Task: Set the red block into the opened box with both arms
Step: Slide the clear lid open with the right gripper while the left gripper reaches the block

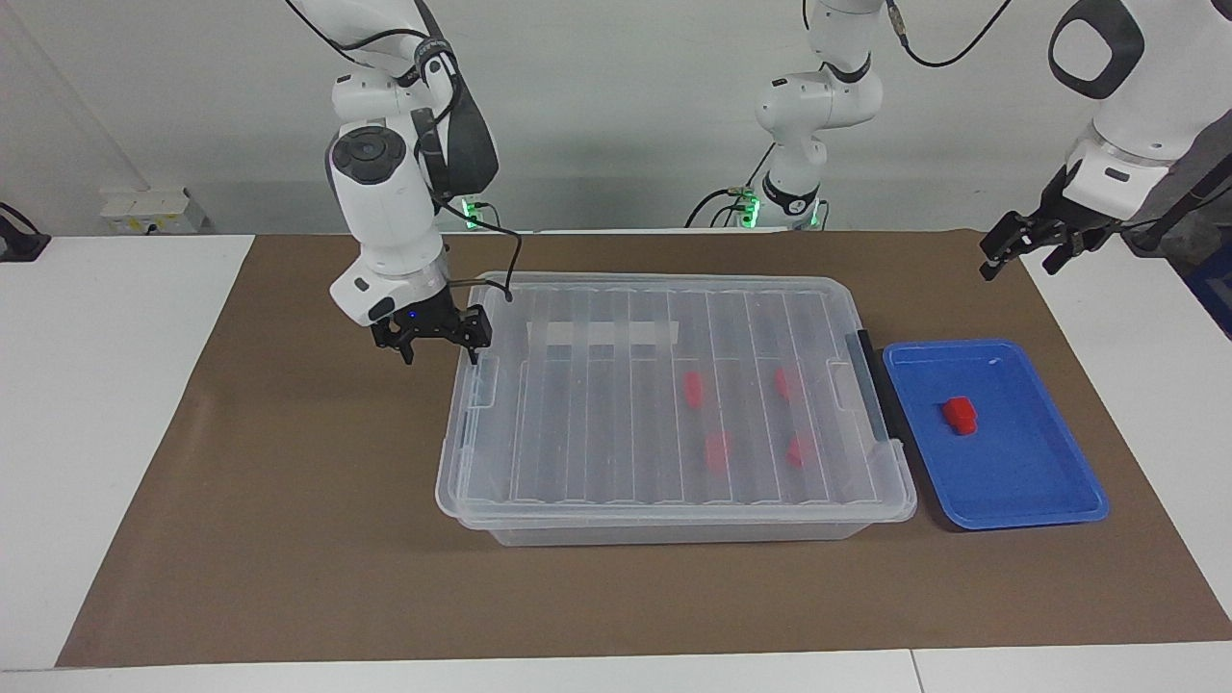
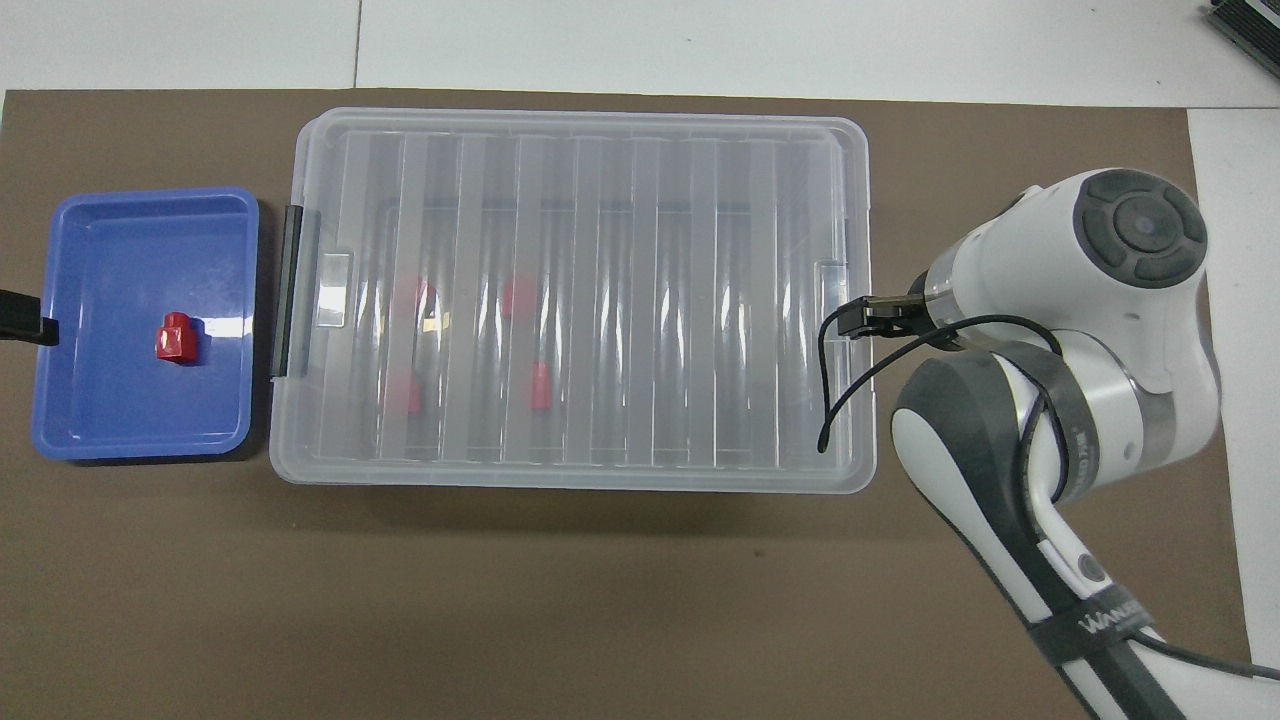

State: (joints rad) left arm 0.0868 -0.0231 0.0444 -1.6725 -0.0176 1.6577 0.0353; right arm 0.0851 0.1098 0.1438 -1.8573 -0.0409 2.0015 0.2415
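The right gripper point(image 1: 438, 337) hangs spread beside the lidded box point(image 1: 674, 404) at centre-left, the left gripper point(image 1: 1028, 248) hovers spread upper right, and the red block point(image 1: 960, 415) lies in the blue tray point(image 1: 1059, 481).

Four red blocks point(image 1: 717, 450) blur beneath the ribbed lid point(image 1: 616, 332) of the box point(image 1: 674, 529); overhead, the left gripper point(image 2: 22, 318) by the blue tray is cut off.
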